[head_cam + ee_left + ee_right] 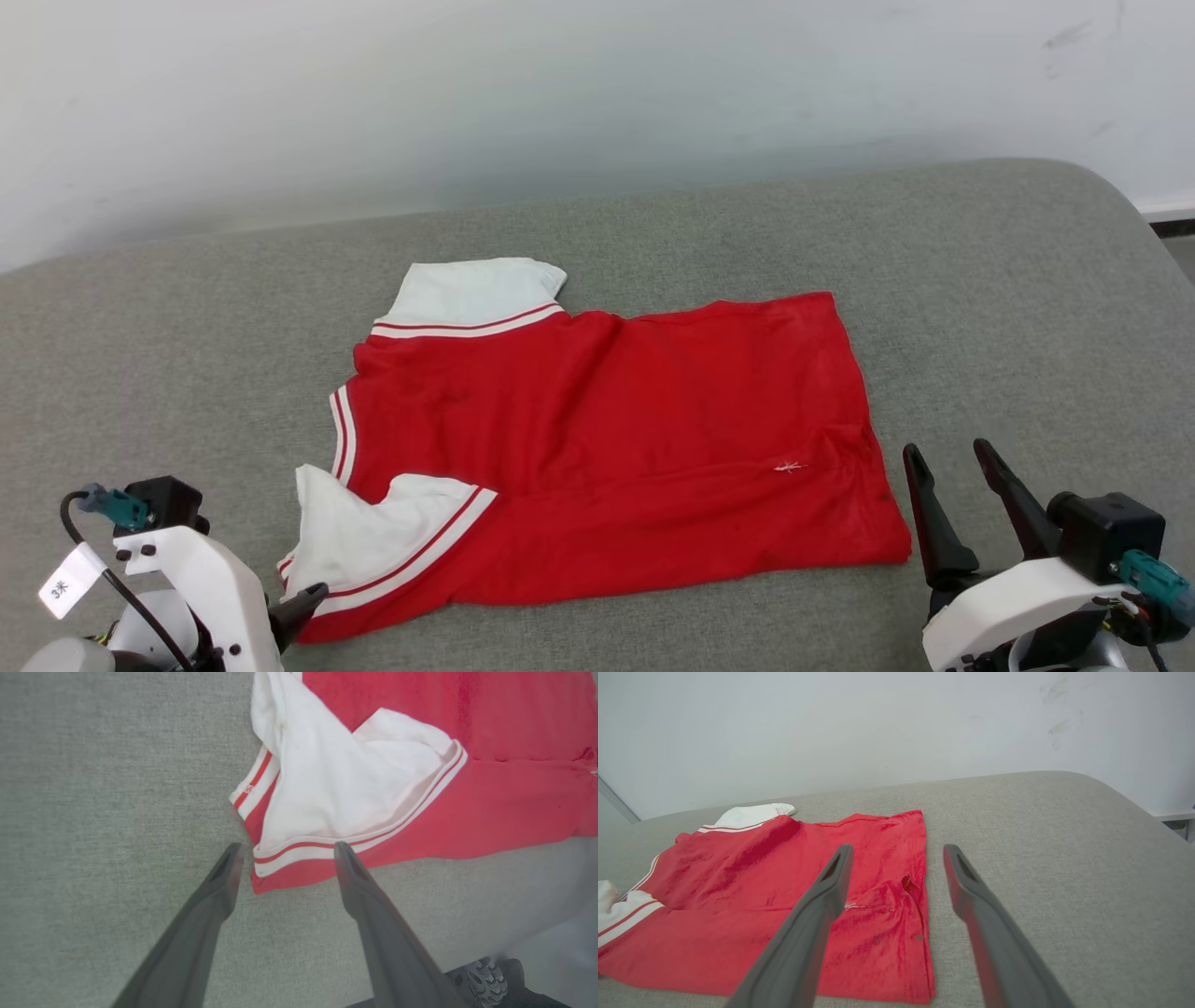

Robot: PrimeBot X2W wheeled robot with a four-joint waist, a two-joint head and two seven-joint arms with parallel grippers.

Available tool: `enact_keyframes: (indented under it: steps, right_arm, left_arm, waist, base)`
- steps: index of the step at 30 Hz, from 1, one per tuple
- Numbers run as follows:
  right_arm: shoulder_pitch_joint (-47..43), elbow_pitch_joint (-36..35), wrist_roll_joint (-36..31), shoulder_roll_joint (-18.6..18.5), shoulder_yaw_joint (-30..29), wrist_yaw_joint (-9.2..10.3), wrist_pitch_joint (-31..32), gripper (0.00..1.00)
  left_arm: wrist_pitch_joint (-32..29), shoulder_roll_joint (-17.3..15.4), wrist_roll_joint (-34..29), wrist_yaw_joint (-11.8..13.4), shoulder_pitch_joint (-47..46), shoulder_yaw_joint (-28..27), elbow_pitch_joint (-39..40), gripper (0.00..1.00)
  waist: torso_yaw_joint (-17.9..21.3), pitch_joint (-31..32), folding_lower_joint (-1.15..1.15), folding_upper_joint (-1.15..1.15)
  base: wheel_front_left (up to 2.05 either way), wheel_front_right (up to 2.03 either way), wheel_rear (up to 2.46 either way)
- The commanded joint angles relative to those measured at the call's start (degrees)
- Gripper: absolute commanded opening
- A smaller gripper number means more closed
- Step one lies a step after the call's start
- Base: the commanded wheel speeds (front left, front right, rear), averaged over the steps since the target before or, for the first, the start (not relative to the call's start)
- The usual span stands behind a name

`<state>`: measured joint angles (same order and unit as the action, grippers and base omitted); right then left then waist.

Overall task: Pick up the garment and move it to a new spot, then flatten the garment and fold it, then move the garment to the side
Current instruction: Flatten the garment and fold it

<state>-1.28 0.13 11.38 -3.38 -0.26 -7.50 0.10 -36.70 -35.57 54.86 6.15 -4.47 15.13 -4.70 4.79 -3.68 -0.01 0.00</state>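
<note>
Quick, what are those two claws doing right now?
Left gripper: open, holding nothing, by the garment.
Right gripper: open, holding nothing.

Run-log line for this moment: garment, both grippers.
garment: flat on grey surface, near edge looks folded over | left gripper: open, at near sleeve | right gripper: open, beside hem | held: nothing

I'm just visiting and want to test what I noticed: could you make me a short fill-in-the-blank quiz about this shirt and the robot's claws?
The garment lying on the grey surface is mostly ___ in colour.
Its short sleeves are ___.
The left gripper and the right gripper both stand ___, holding nothing.
Missing words: red; white; open.
</note>
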Motion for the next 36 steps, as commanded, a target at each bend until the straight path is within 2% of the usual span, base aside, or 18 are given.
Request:
enact_keyframes:
  steps: [1, 6, 12, 13, 14, 15, 16, 23, 30, 31, 36]
  right_arm:
    - [-0.3, -0.46, 0.03, 0.35, 0.04, 0.02, 0.38, 1.0]
    - [-0.02, -1.17, 0.68, 0.53, 0.11, 0.02, 0.59, 1.0]
    - [0.67, -0.13, 1.85, 0.55, -0.63, 0.02, 0.83, 1.0]
    - [0.78, 0.11, 1.86, 0.56, -1.02, 0.02, 1.15, 1.0]
    - [0.93, 0.3, 2.09, 0.56, -1.39, 0.02, 1.4, 1.0]
    - [1.16, 0.53, 2.33, 0.57, -1.57, 0.02, 1.97, 1.0]
    - [1.23, 0.86, 2.4, 0.57, -1.77, 0.02, 2.32, 1.0]
    - [2.4, 2.88, 5.61, -1.65, -2.93, 0.02, 8.24, 1.0]
    - [4.87, 6.67, 9.75, -5.85, -1.35, 0.02, 24.01, 1.0]
    - [4.87, 6.67, 9.75, -5.85, -1.35, 0.02, 24.01, 1.0]
    - [7.59, 8.36, 12.43, -8.6, 0.66, 0.02, 33.33, 1.0]
  left_arm:
    - [-0.48, -0.24, 0.2, 0.55, 0.81, -0.05, -0.17, 1.0]
    - [-1.44, 0.52, 1.61, 1.19, 1.39, -0.18, -2.15, 1.0]
    - [-2.66, 2.69, 2.82, -0.07, 1.66, 1.8, -6.56, 0.98]
    - [-2.36, 3.34, 2.96, -0.21, 1.51, 2.03, -7.13, 0.55]
    - [-2.35, 3.85, 3.08, -0.51, 1.44, 2.32, -7.76, 0.36]
    - [-2.22, 4.16, 2.94, -0.71, 1.37, 2.61, -8.22, 0.27]
    - [-1.96, 4.44, 2.71, -0.95, 1.16, 2.8, -8.6, 0.0]
    - [2.39, 4.65, 1.35, -2.42, -0.58, 2.02, -8.78, 0.0]
    - [6.62, 3.01, -1.37, -2.28, -1.46, 0.87, -3.99, 0.0]
    - [6.62, 3.01, -1.37, -2.28, -1.46, 0.87, -3.99, 0.0]
    - [7.68, 2.45, -3.2, -1.79, -2.22, 1.15, 1.84, 0.0]
  waist:
    - [0.89, -1.0, 0.01, 0.0]
    - [2.32, -3.6, 0.01, 0.0]
    - [3.1, -5.1, 0.01, 0.0]
    - [3.12, -5.17, 0.01, 0.0]
    - [3.11, -5.24, 0.01, 0.0]
    - [3.11, -5.28, 0.01, 0.0]
    - [3.07, -5.27, 0.01, 0.0]
    - [2.07, -4.51, 0.01, 0.0]
    - [0.33, -3.92, 0.01, 0.0]
    - [0.33, -3.92, 0.01, 0.0]
    - [-1.85, -5.17, 0.01, 0.0]
  base:
    - [0.0, 0.0, 0.0]
    - [0.0, 0.0, 0.0]
    - [0.0, 0.0, 0.0]
    - [0.0, 0.0, 0.0]
    - [0.0, 0.0, 0.0]
    - [0.0, 0.0, 0.0]
    - [0.0, 0.0, 0.0]
    - [0.0, 0.0, 0.0]
    - [0.0, 0.0, 0.0]
    - [0.0, 0.0, 0.0]
    - [0.0, 0.0, 0.0]
